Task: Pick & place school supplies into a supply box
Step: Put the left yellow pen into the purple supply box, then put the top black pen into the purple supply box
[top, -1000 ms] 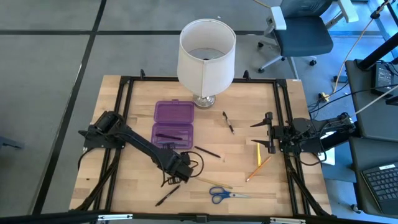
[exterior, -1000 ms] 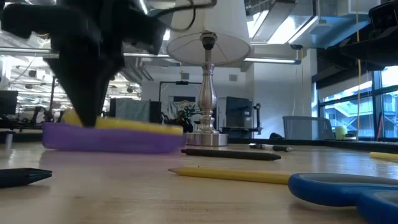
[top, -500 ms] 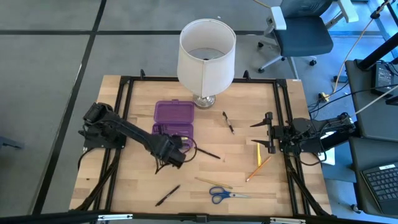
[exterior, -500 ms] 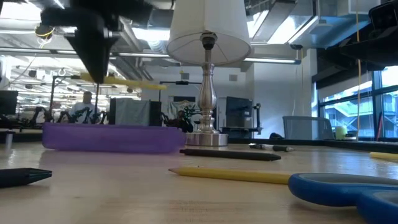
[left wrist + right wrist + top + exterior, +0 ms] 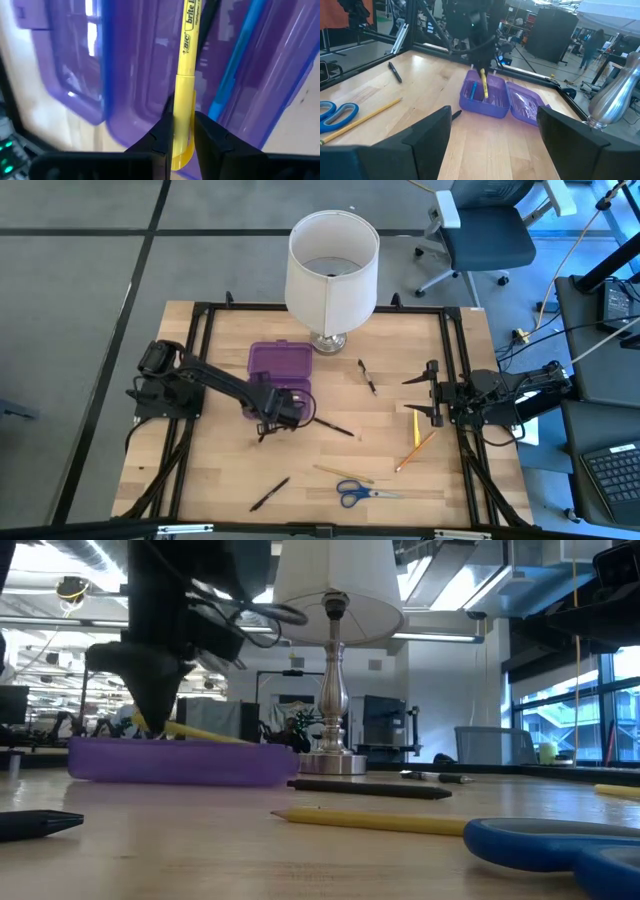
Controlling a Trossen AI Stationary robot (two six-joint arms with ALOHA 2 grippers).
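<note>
My left gripper (image 5: 281, 409) hovers over the open tray of the purple supply box (image 5: 262, 392), shut on a yellow highlighter (image 5: 187, 50). A blue pen (image 5: 235, 65) lies inside the tray. The box's lid (image 5: 280, 361) lies flat on the far side. Black pens (image 5: 368, 377) (image 5: 335, 425) (image 5: 270, 493), pencils (image 5: 416, 429) (image 5: 342, 473) and blue-handled scissors (image 5: 358, 493) lie flat on the table. My right gripper (image 5: 424, 394) waits open at the table's right edge. My left gripper pinches the yellow highlighter near its capped end (image 5: 183, 90) between the two fingers, which come from above, pointing down, and lie across it. The highlighter (image 5: 205, 732) is tilted, and its free end dips toward the tray; whether it touches the box, I cannot tell.
A white-shaded lamp (image 5: 332, 265) stands on the far side just beyond the box lid. A black frame (image 5: 200, 370) runs round the table top. Bare wood lies between the box and the scissors.
My left gripper carried the highlighter from the near-middle of the table up and toward the far edge until it was above the box tray, then came down. The highlighter, level while raised, now tilts with its free end lower over the tray.
</note>
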